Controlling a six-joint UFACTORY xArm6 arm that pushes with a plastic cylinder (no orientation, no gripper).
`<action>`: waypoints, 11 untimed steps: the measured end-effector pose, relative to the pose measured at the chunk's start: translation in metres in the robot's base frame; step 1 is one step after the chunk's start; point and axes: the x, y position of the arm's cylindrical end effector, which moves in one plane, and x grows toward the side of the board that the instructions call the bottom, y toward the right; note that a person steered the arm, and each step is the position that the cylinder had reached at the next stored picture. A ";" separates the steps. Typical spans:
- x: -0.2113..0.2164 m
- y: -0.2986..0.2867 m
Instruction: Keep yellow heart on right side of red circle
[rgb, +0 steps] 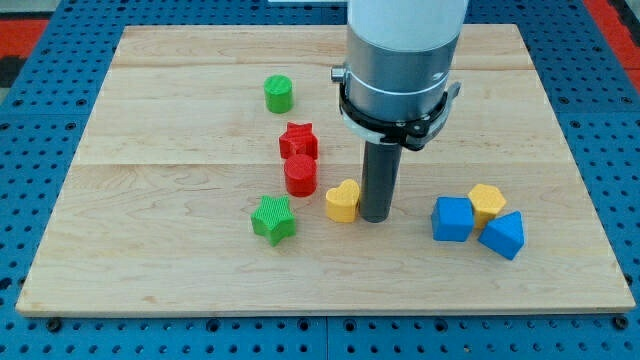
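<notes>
The yellow heart (343, 201) lies near the board's middle, just to the view's right of and slightly below the red circle (300, 175). A small gap separates them. My tip (377, 216) rests on the board right against the yellow heart's right side. The rod rises from there into the arm's grey and white body at the view's top.
A red star (298, 141) sits just above the red circle. A green star (273, 220) lies below-left of it, a green circle (279, 94) farther up. At the view's right cluster a blue cube (452, 219), a yellow hexagon (487, 203) and a blue triangle (503, 236). The wooden board (150, 250) lies on a blue pegboard.
</notes>
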 end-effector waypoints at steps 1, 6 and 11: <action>-0.009 0.016; 0.006 -0.027; -0.064 -0.020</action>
